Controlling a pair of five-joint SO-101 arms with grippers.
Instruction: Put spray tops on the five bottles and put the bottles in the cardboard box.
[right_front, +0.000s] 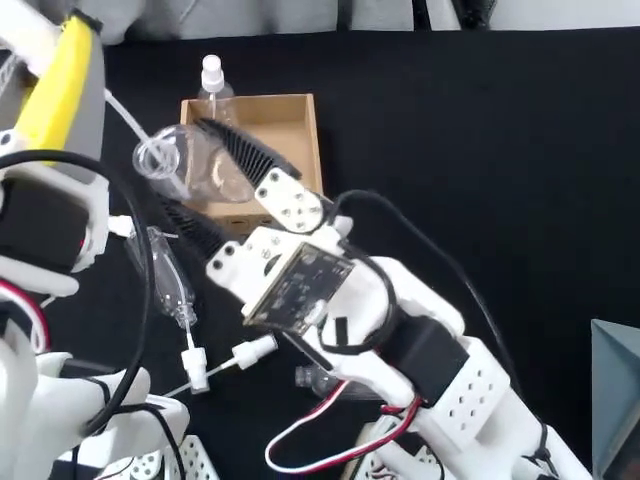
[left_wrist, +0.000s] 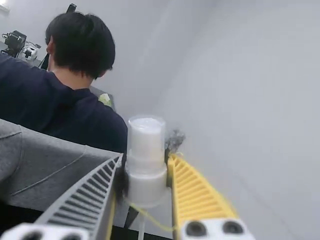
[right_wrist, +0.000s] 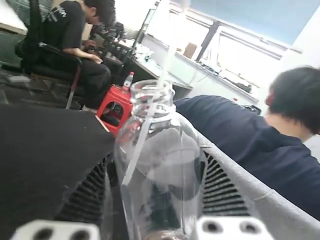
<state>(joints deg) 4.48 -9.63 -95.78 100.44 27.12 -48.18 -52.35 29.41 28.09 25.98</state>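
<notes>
The right gripper (right_wrist: 159, 167) has its ribbed black fingers clamped on a clear bottle (right_front: 195, 165), one finger on each side of the body. It holds the bottle tilted over a side edge of the cardboard box (right_front: 300, 130). The left gripper (left_wrist: 146, 162) pinches a white spray top (left_wrist: 146, 145) between its grey and yellow fingers. The top's thin tube (right_front: 125, 120) slants down into the bottle's open mouth. Another bottle (right_front: 165, 275) and loose spray tops (right_front: 250, 352) lie on the black tabletop (right_front: 480, 150).
</notes>
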